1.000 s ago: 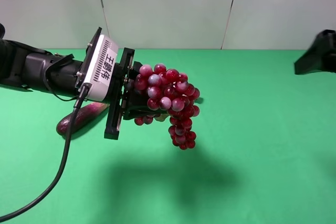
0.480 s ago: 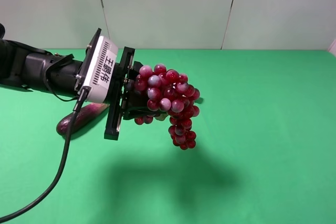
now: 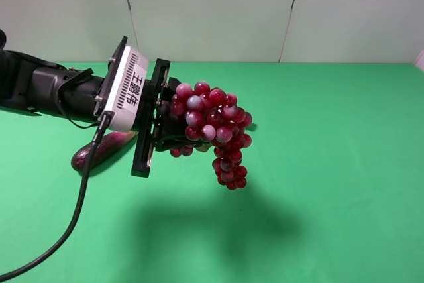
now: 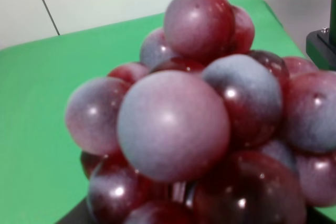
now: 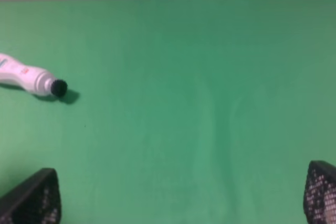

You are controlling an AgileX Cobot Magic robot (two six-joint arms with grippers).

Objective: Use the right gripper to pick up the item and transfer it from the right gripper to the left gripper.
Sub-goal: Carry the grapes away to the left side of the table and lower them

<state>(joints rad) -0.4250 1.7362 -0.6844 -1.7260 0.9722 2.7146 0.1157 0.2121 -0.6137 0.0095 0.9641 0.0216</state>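
The grapes [image 4: 173, 124] look glossy and smooth with a hazy bloom, over a matt green table cover [image 3: 331, 164].

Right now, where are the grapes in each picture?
Exterior high: left of centre, grapes held up by the left hand over the green table.
Left wrist: grapes fill nearly the whole picture, very close.
Right wrist: not in it; only a white bottle lies there.
Shared landmark: the green table shows in all three.
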